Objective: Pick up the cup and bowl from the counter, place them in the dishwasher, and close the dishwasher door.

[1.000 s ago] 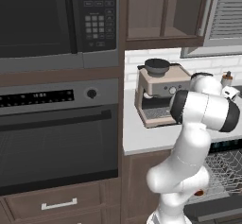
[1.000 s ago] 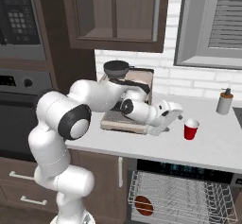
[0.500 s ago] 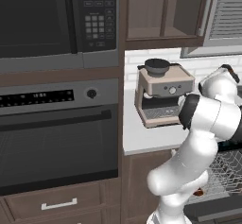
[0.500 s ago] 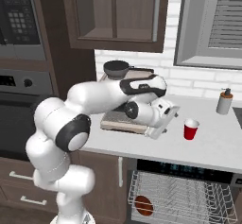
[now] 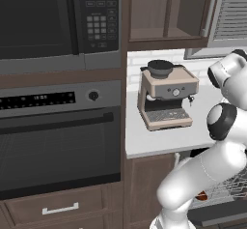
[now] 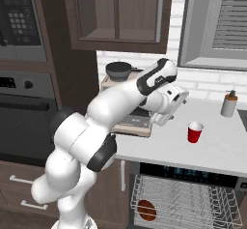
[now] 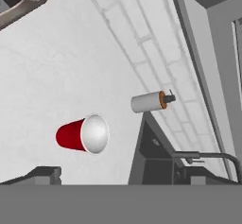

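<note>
The red cup (image 6: 195,132) stands upright on the light counter (image 6: 219,150), right of the coffee machine. In the hand view the cup (image 7: 82,134) appears sideways, left of centre, with its whitish inside showing. My gripper (image 6: 170,108) hovers above the counter a short way left of the cup, apart from it. Its finger tips (image 7: 45,174) stand wide apart, so my gripper (image 7: 122,179) is open and empty. Below the counter the dishwasher (image 6: 185,201) is open with its wire rack pulled out. A round reddish-brown bowl (image 6: 146,209) lies at the rack's left front.
A coffee machine (image 5: 166,95) stands on the counter (image 5: 159,138) behind my arm. A pale pump bottle (image 6: 228,104) stands at the back right by the brick wall. Oven (image 5: 58,141) and microwave fill the tall unit on the left; wall cabinets hang overhead.
My arm has swung up and to the right, carrying the hand a little higher and farther from the cup. The cup and the rack have not moved.
</note>
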### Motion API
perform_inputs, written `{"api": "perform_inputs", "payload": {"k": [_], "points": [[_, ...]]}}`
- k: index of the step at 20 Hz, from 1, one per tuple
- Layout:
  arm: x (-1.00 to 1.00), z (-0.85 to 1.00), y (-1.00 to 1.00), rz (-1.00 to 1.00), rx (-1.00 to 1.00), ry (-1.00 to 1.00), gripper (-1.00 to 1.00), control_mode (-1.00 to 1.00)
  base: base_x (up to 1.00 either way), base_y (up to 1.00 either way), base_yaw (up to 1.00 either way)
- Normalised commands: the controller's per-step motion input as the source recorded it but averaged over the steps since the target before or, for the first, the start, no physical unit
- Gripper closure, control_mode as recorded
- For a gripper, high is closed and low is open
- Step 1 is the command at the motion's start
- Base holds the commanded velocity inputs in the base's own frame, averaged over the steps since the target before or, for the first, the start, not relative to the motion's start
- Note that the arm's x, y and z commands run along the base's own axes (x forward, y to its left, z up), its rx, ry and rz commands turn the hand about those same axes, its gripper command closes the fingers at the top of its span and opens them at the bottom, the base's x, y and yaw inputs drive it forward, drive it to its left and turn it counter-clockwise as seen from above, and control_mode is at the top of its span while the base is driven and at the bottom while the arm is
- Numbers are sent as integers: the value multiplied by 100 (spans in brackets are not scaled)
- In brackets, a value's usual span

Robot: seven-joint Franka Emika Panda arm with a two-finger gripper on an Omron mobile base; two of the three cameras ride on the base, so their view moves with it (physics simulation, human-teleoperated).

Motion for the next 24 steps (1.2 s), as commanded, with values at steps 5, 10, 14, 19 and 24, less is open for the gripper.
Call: {"api": "perform_inputs", "payload": {"k": [5, 10, 14, 19, 24], "points": [[6, 9, -38, -21, 26, -8, -100, -100, 0, 0, 0], [-4, 42, -2, -15, -8, -14, -100, -100, 0, 0, 0], [-26, 33, -24, 10, -29, -10, -100, -100, 0, 0, 0], [-75, 14, -42, 15, -32, -43, -100, -100, 0, 0, 0], [-58, 3, -9, 60, -66, -23, -100, -100, 0, 0, 0]]}}
